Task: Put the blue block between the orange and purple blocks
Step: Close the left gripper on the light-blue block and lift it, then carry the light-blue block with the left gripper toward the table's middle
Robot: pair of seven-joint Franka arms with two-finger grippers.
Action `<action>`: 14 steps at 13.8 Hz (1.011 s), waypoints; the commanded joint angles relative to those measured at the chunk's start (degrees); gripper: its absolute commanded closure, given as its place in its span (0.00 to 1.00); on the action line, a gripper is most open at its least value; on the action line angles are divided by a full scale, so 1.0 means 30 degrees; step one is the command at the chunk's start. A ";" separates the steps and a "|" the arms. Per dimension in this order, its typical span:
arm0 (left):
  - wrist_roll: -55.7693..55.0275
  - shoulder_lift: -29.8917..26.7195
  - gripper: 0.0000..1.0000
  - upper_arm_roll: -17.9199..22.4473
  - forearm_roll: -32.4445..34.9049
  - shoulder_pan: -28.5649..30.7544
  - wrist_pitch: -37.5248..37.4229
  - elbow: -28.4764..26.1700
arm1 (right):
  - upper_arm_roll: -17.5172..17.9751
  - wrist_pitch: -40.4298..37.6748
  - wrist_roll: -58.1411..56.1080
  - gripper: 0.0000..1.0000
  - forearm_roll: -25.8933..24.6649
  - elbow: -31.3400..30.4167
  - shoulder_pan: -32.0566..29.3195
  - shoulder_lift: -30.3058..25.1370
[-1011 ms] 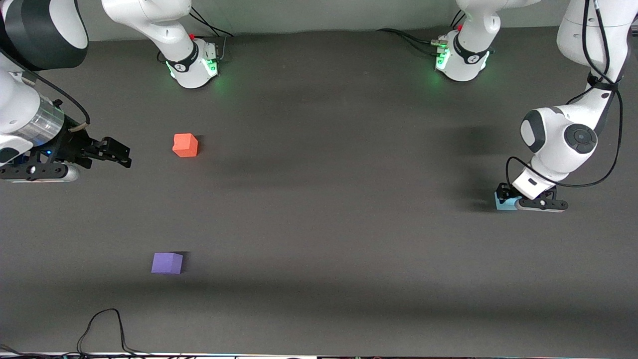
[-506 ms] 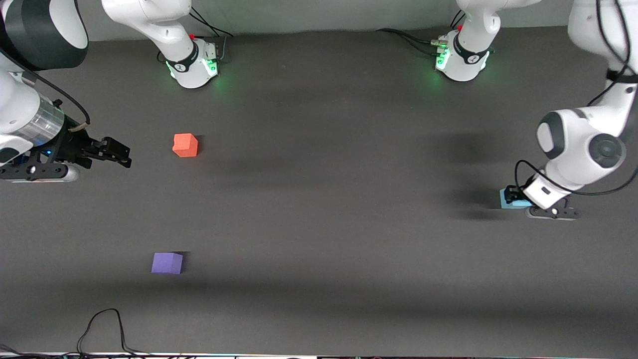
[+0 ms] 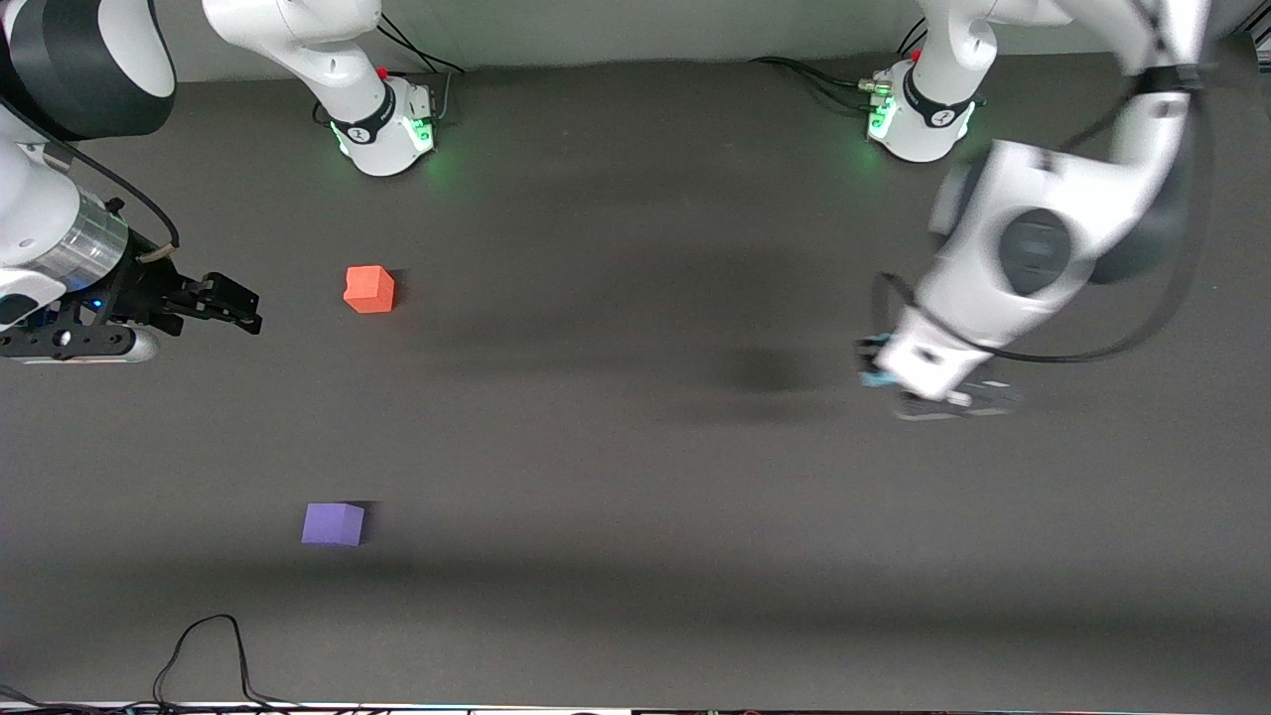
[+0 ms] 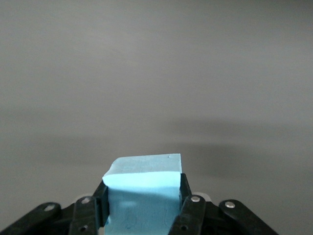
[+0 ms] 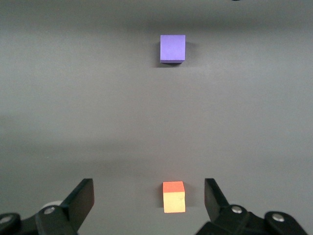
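Right gripper (image 3: 243, 303) waits with its fingers spread wide, high over the table at the right arm's end, just beside the orange block (image 3: 369, 289). The purple block (image 3: 334, 523) sits nearer the camera, a clear gap between the two. Left gripper (image 3: 879, 362), up over the left arm's end, pinches the blue block (image 4: 143, 188) squarely between its fingers: the other blocks lie well off toward the right arm's end.

In the front view the left arm (image 3: 1033, 258) is smeared by motion blur, and only a thin sliver of the blue block (image 3: 873, 378) is seen beside the left gripper (image 3: 884, 369). In the left wrist view the block's lower part (image 4: 143, 196) is cut off by the edge. The left gripper is cropped there too, with only 2 fingertips (image 5: 80, 198) shown.
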 commanded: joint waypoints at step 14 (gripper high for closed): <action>-0.8626 1.1965 0.39 0.0469 0.1615 -1.0102 0.5101 0.8447 | 0.0244 -0.0647 -0.0212 0.00 0.1340 0.0421 0.0001 0.1155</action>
